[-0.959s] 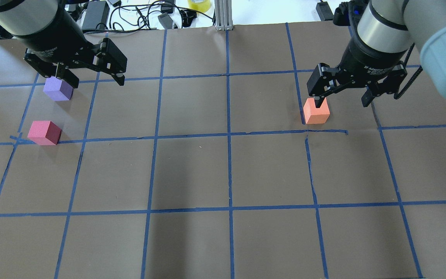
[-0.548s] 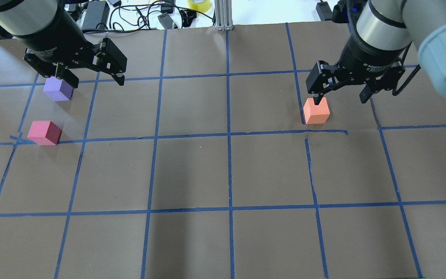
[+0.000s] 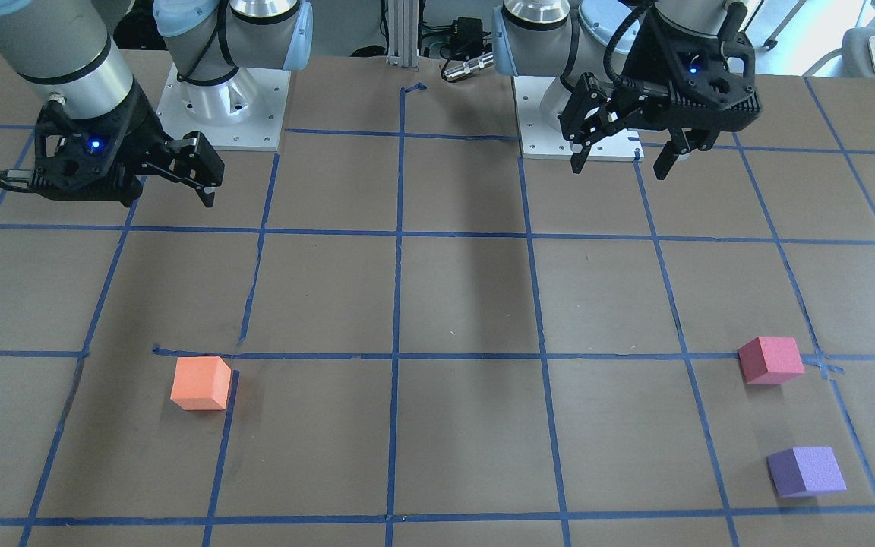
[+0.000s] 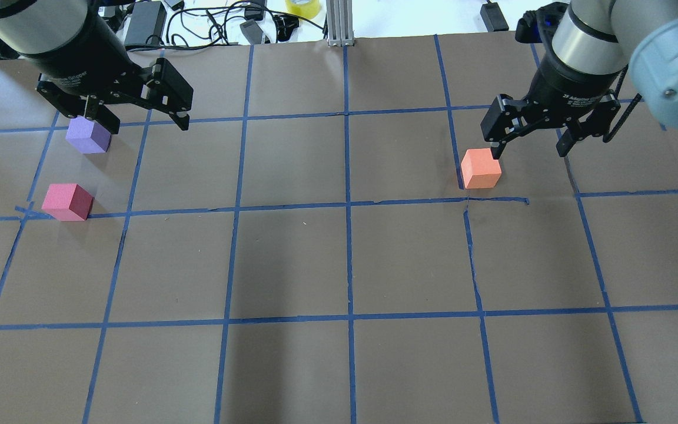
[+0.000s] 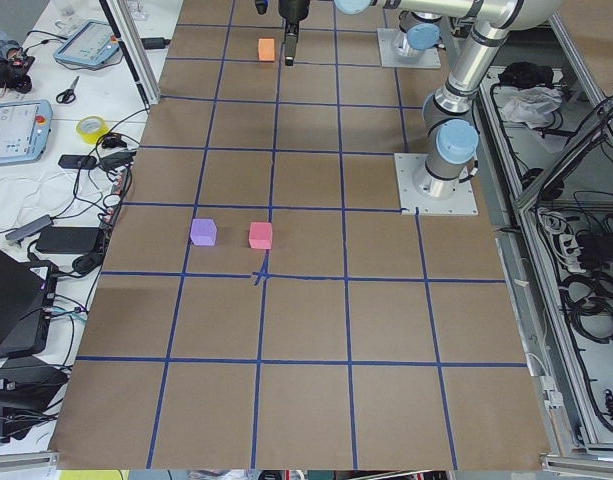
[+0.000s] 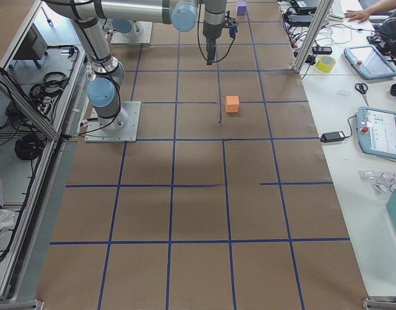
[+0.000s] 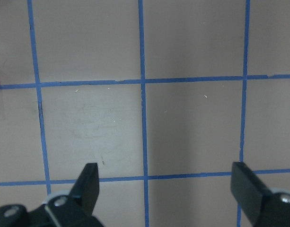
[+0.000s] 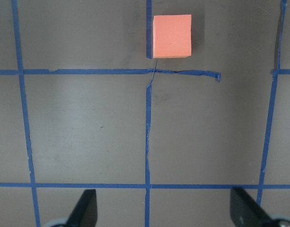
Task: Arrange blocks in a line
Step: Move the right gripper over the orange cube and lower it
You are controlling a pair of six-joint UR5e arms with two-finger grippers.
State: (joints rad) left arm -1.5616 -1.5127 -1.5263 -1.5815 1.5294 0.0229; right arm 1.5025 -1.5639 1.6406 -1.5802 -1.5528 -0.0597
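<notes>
The orange block sits on the brown table, right of centre; it also shows in the front view and the right wrist view. My right gripper is open and empty, hovering high above the table on my side of the block, without touching it. The purple block and the red-pink block sit apart at the far left. My left gripper is open and empty, raised high above the table on my side, far from the purple block. Its wrist view shows bare table between its fingers.
Blue tape lines grid the brown table. Cables, power adapters and a yellow tape roll lie past the far edge, beside an aluminium post. The arm bases stand on the robot side.
My right gripper has shifted right in the overhead view, so its fingertip now overlaps only a corner of the orange block's top. The left arm and all three blocks have not moved.
</notes>
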